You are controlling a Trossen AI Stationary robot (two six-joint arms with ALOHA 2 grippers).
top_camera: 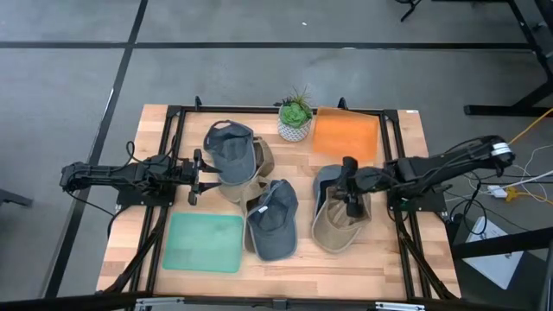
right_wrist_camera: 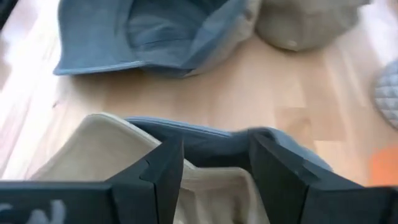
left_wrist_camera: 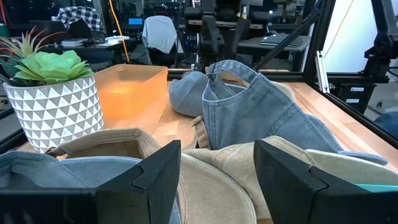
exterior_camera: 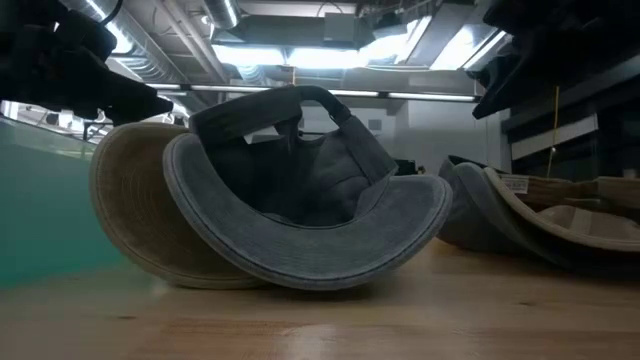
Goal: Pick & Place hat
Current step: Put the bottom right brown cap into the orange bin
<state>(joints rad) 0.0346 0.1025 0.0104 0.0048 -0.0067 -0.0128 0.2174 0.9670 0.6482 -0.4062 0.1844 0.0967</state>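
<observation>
Hats on the wooden counter (top_camera: 363, 259), in three clusters. Left cluster: blue hat (top_camera: 229, 147) stacked on a tan hat (top_camera: 255, 168), near the potted plant (top_camera: 295, 119). Middle: blue-grey hat (top_camera: 272, 220) lying open side up, just right of the green mat (top_camera: 205, 242). Right cluster: tan hat stacked on a blue hat (top_camera: 337, 216), below the orange mat (top_camera: 346, 136).

Left gripper (top_camera: 197, 173) sits at the left edge of the left cluster, jaws spread; its wrist view shows both fingers (left_wrist_camera: 158, 177) apart, low over the tan hat's fabric with nothing between them.

Right gripper (top_camera: 350, 186) is over the right cluster, pointing down at the hats. Jaws spread here too; the wrist view shows the fingers (right_wrist_camera: 165, 171) straddling the blue rim where it meets the tan hat, but contact can't be told from it.

Low view: the middle hat (exterior_camera: 310, 200) fills the frame, brim touching the counter, tan hat behind it on the left.
</observation>
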